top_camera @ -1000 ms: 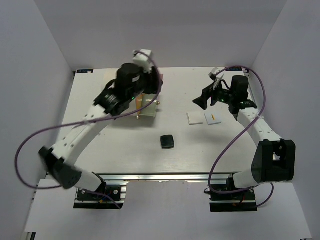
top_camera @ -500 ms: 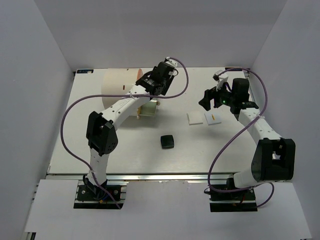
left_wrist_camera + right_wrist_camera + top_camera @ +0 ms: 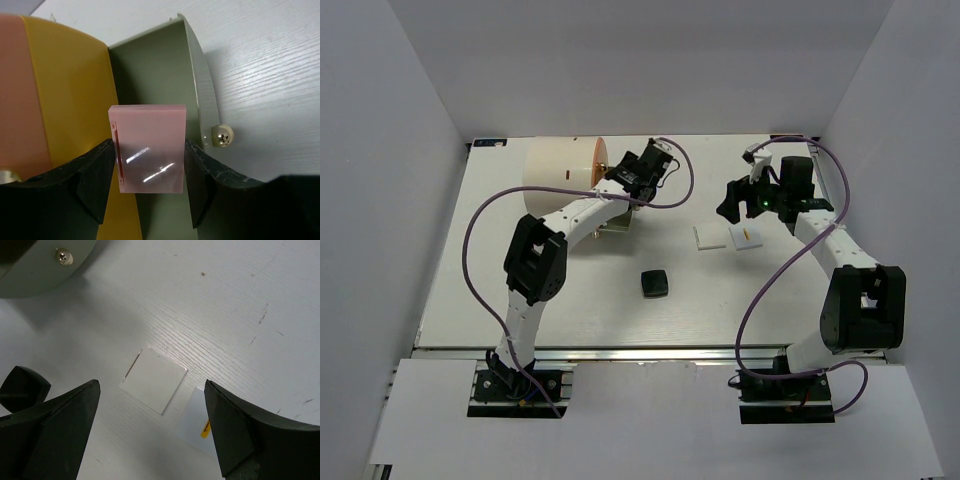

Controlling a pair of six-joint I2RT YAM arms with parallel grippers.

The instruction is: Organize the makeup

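Pink makeup pad [image 3: 148, 149] sits pinched in the left gripper [image 3: 148, 172], with a black finger pressed against each of its side edges. Just beyond the pad rises a grey-green panel [image 3: 150, 70]. An orange-yellow panel [image 3: 70, 100] stands off the gripper's left finger and a gold knob [image 3: 222, 136] off its right. These belong to the cream cylinder [image 3: 555, 170] lying on the table [image 3: 520, 290].

The right gripper [image 3: 151, 387] hangs above the table with its fingers spread wide and nothing between them. A white tile [image 3: 154, 380] lies flat directly beneath the gap. A second white tile [image 3: 197, 422] with a yellow mark lies just beside it, toward the right finger. The dark square compact [image 3: 654, 284] lies apart from both tiles, out past the left finger.
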